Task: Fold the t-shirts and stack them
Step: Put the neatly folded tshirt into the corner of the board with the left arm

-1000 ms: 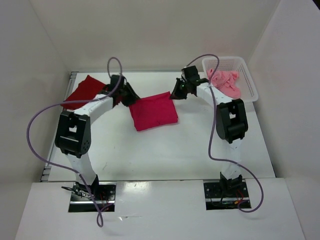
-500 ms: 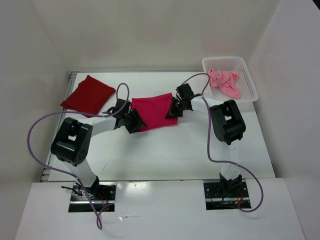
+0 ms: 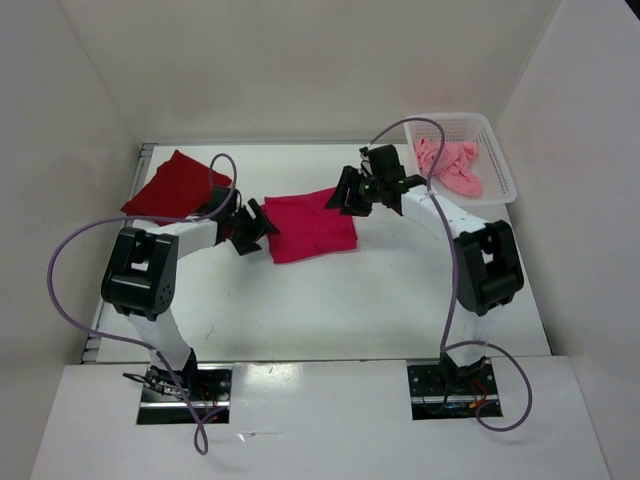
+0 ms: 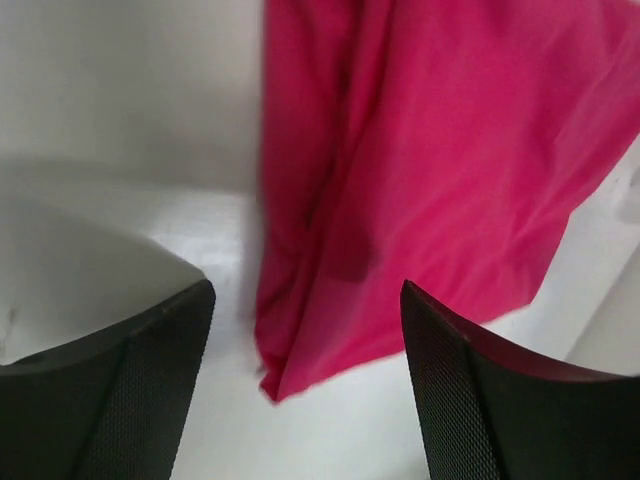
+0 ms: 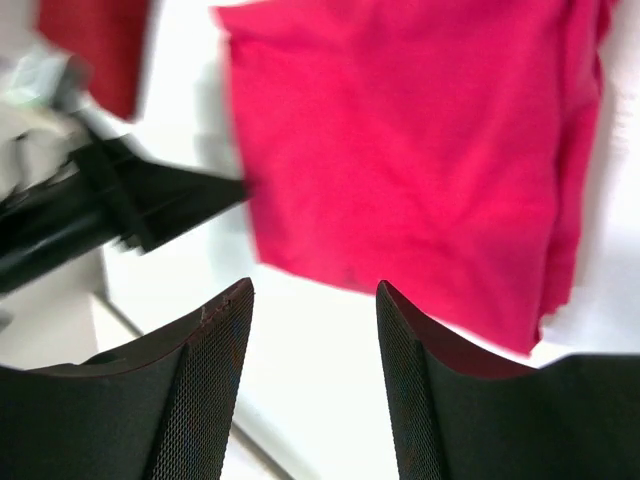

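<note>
The magenta-pink t-shirt (image 3: 310, 226) lies folded in a rough rectangle mid-table, also filling the left wrist view (image 4: 430, 170) and the right wrist view (image 5: 420, 150). My left gripper (image 3: 250, 226) (image 4: 305, 290) stands open just off the shirt's left edge, holding nothing. At the shirt's far right corner my right gripper (image 3: 348, 192) (image 5: 314, 290) is open and empty too. The dark red t-shirt (image 3: 176, 186) (image 5: 95, 50) lies folded at the far left. The salmon pink t-shirt (image 3: 450, 166) sits crumpled in the basket.
A white mesh basket (image 3: 495, 160) stands at the far right corner of the table. White walls close in the table at the back and both sides. Purple cables loop over both arms.
Both grippers have opened and let go of the magenta shirt, which now lies flat. The left gripper has moved lower and toward the near side, the right one higher.
</note>
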`<state>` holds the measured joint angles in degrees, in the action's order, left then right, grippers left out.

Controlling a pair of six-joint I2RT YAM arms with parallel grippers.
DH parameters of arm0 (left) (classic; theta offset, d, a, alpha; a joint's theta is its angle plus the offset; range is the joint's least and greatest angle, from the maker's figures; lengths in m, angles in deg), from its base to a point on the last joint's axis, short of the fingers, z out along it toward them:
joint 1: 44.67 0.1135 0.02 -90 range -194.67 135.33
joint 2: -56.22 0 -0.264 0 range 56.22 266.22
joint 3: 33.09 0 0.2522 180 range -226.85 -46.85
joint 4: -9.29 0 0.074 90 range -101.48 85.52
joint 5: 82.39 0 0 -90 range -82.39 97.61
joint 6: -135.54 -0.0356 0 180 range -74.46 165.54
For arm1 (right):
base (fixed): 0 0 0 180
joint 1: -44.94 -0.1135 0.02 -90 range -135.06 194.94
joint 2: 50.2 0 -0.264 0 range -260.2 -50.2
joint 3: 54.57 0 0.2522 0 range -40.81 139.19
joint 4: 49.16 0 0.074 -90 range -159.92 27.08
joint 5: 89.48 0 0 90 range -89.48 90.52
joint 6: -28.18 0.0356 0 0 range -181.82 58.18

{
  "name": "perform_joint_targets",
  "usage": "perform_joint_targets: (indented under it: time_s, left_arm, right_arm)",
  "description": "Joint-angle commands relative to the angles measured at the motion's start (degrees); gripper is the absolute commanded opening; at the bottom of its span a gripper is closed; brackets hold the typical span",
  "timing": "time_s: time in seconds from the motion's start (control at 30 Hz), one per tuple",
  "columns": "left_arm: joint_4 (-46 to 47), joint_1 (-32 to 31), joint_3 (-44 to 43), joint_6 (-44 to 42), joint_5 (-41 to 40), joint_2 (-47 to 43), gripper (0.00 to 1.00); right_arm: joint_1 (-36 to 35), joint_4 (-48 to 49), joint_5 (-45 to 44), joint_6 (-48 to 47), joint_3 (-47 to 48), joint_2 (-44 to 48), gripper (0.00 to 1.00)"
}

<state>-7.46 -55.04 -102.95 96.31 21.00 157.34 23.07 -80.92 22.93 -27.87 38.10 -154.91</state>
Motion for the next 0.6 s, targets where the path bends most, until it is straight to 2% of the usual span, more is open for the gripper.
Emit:
perform_joint_targets:
  time_s: [0.0, 0.1, 0.13, 0.2, 0.23, 0.33, 0.37, 0.43, 0.57]
  left_arm:
    - [2.27, -0.35, -4.02, -2.34, 1.82, 3.9, 0.82]
    - [5.26, -0.35, -5.77, -1.81, 1.82, 8.03, 0.72]
    - [5.96, -1.48, -6.74, -1.81, 1.82, 9.34, 0.59]
    - [5.97, -2.81, -10.59, -1.28, 1.82, 13.65, 0.45]
    - [6.49, -4.12, -12.01, -0.41, 1.82, 16.19, 0.34]
    - [6.5, -5.8, -17.09, 0.3, 1.74, 18.58, 0.16]
    - [6.5, -6.32, -18.33, 0.3, 1.21, 18.59, 0.06]
    - [3.62, -6.33, -21.76, 0.3, 0.41, 19.11, 0.0]
    - [-3.07, -5.81, -35.28, -3.91, -1.52, 18.41, 0.0]
  right_arm:
    - [0.33, 0.07, 1.4, -0.47, -2.44, 6.87, 0.58]
    - [0.33, 0.6, 1.4, 0.23, -4.29, 10.47, 0.58]
    - [0.33, 0.6, 1.4, 0.23, -4.3, 11.36, 0.58]
    - [0.33, 0.6, 1.93, 0.76, -5.09, 13.37, 0.58]
    - [0.33, 0.6, 1.93, 0.76, -5.78, 13.91, 0.58]
    - [0.33, 0.6, 1.93, 0.76, -6.4, 15.31, 0.58]
    - [0.33, 0.6, 1.93, 1.28, -6.93, 15.84, 0.58]
    - [0.33, 0.6, 1.93, 1.29, -7.72, 17.5, 0.58]
    - [2.52, 1.12, 1.93, 2.61, -11.67, 21.2, 0.58]
